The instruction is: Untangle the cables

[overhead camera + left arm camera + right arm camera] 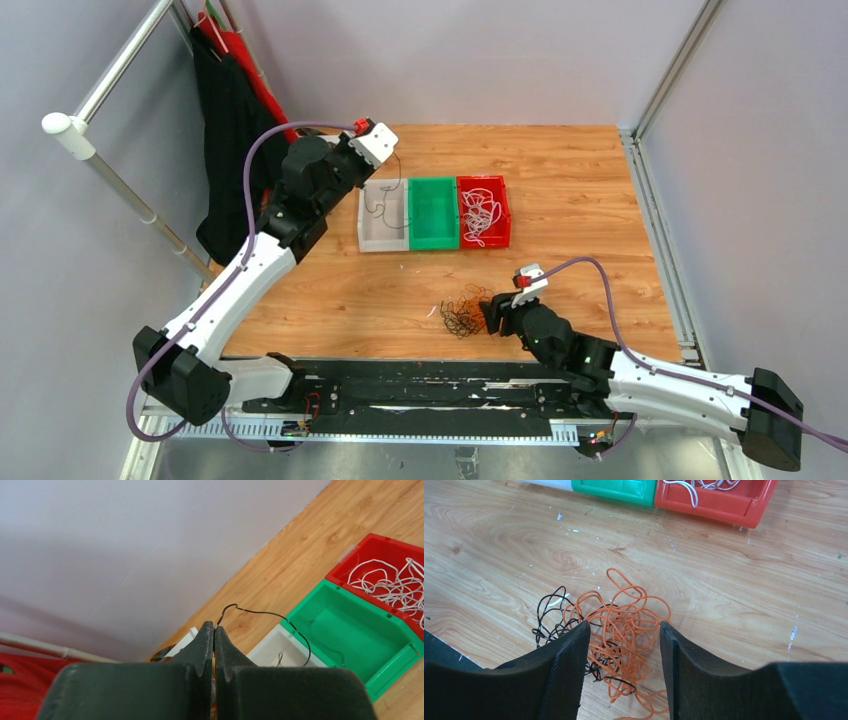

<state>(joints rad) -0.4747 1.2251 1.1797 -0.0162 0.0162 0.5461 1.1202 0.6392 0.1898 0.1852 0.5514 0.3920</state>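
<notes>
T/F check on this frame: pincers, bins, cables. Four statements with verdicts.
1. The left pincer is shut on a thin black cable. True.
2. The red bin holds orange cables. False: it holds white cables.
3. The right pincer stands open over the orange-and-black tangle. True.
4. That tangle lies in the red bin too. False: it lies on the table, outside the bin.
</notes>
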